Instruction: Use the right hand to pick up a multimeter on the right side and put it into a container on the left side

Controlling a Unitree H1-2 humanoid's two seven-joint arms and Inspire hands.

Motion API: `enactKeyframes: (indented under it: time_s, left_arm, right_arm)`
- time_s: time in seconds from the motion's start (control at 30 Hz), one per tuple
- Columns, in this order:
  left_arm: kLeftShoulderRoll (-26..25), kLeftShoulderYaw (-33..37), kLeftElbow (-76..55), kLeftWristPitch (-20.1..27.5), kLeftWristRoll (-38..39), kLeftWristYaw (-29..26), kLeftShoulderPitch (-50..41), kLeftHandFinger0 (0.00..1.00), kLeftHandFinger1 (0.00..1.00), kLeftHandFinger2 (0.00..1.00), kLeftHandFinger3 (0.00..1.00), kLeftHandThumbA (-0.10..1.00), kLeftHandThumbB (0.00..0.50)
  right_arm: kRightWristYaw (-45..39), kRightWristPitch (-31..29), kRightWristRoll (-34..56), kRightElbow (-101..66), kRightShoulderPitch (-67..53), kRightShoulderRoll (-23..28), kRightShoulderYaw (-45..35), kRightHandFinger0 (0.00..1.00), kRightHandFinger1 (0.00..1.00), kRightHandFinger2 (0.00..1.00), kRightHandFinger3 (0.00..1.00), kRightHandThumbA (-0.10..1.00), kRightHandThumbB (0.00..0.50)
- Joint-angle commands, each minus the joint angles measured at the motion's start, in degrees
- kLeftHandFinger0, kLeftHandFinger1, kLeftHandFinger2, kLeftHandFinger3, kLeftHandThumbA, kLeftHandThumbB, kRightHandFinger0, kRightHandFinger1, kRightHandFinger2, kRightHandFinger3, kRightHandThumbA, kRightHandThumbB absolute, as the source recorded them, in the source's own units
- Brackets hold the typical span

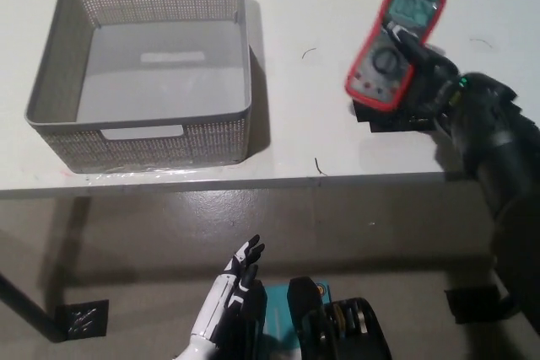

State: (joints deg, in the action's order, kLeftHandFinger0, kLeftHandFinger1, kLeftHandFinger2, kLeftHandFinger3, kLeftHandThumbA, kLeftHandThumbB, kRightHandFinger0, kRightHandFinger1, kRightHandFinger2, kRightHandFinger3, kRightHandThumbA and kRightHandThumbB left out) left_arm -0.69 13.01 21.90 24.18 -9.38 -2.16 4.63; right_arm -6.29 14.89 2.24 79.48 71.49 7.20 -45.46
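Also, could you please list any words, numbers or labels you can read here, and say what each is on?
None can be read.
Red multimeter, held by the black right hand: its display and dial markings are too blurred to read.
Grey perforated plastic basket: the pale patch on its floor shows no legible text.
White left hand, resting low: no markings.
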Motion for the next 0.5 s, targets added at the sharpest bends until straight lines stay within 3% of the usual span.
enactKeyframes:
  time_s: [0.0,0.1,0.2,0.23,0.33,0.4,0.43,0.47]
  left_arm:
    - [0.75,0.08,-3.21,2.75,0.05,0.01,-0.70,1.00,1.00,1.00,1.00,1.00,0.456]
    - [0.69,0.20,-3.24,2.75,-0.09,-0.13,-0.81,1.00,1.00,1.00,1.00,1.00,0.449]
    - [0.74,0.19,-3.03,2.75,-0.24,-0.07,-0.73,1.00,1.00,1.00,1.00,1.00,0.458]
    - [0.74,0.25,-2.99,2.75,-0.18,-0.11,-0.80,1.00,1.00,1.00,1.00,1.00,0.459]
    - [0.39,0.62,-3.11,2.75,-0.87,-0.58,-1.03,1.00,1.00,1.00,1.00,1.00,0.453]
    - [0.58,0.48,-2.89,2.75,-0.14,-0.15,-1.09,1.00,1.00,1.00,1.00,1.00,0.465]
    - [0.74,0.49,-2.83,2.75,-0.06,-0.12,-1.18,1.00,1.00,1.00,1.00,1.00,0.463]
    - [0.72,0.47,-2.92,2.75,0.05,0.03,-1.24,1.00,1.00,1.00,1.00,1.00,0.462]
  right_arm:
    - [-11.90,7.89,20.48,-10.60,22.13,-3.10,-6.60,0.00,0.08,0.61,0.95,-0.10,0.136]
    - [-12.38,10.12,22.01,-12.05,23.11,-4.00,-6.88,0.00,0.10,0.63,1.00,-0.10,0.126]
    - [-11.19,11.50,23.41,-14.69,24.54,-5.62,-6.68,0.00,0.11,0.63,1.00,-0.10,0.153]
    - [-11.12,12.04,23.74,-15.03,25.13,-5.96,-6.34,0.00,0.10,0.64,0.91,-0.10,0.152]
    - [-11.42,12.04,24.08,-16.04,25.98,-7.04,-4.63,0.00,0.12,0.64,1.00,-0.10,0.137]
    - [-11.62,11.91,23.23,-17.26,26.43,-8.31,-3.04,0.00,0.10,0.60,1.00,-0.10,0.130]
    - [-11.25,11.34,22.77,-17.45,26.45,-8.82,-2.32,0.00,0.09,0.58,0.94,-0.10,0.141]
    - [-10.96,10.93,22.57,-17.20,26.57,-9.20,-1.85,0.00,0.08,0.57,0.97,-0.10,0.144]
